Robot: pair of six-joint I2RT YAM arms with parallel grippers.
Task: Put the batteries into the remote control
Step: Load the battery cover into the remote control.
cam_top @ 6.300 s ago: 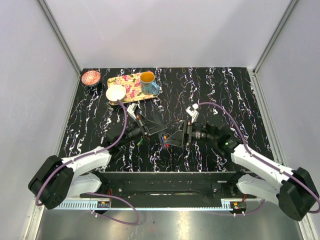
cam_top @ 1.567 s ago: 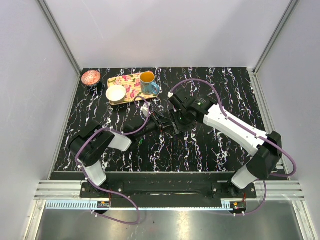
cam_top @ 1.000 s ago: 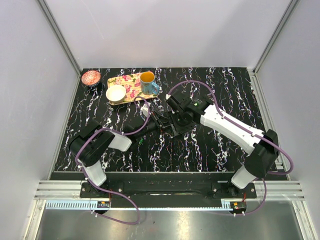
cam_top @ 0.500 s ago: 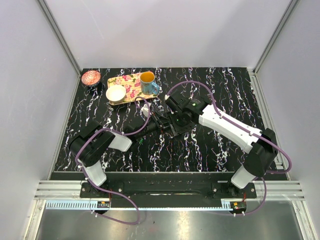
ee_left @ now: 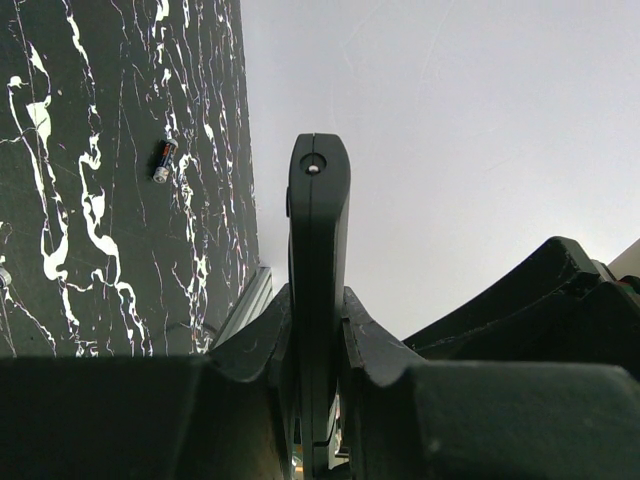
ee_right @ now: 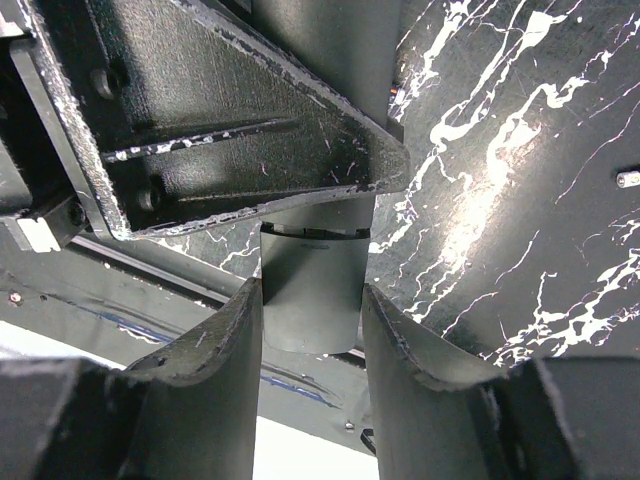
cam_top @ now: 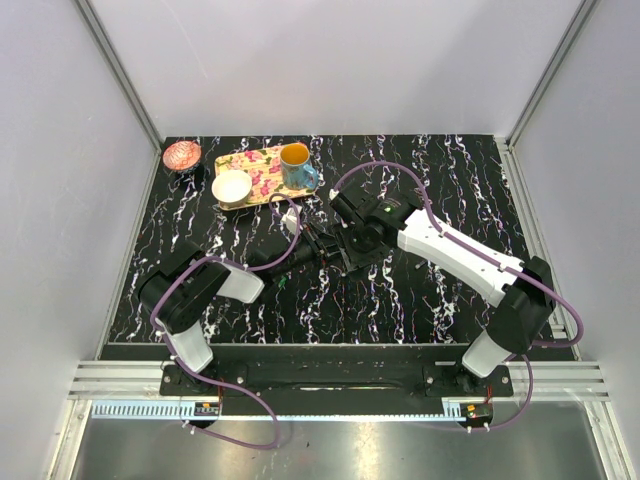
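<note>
The remote control is a thin black slab, seen edge-on in the left wrist view. My left gripper is shut on it and holds it above the table. In the right wrist view the remote's end sits between the fingers of my right gripper, which close on its sides. In the top view both grippers, left and right, meet at the table's middle and hide the remote. One battery lies on the table. Another battery shows at the right edge of the right wrist view. A small battery lies near the left arm.
A floral yellow tray at the back left carries a blue mug and a white cup. A pink bowl stands in the back left corner. The table is black marble with white veins.
Over the last seconds my right gripper has moved left, up to the left gripper and the remote it holds. In the last half second almost nothing has moved.
</note>
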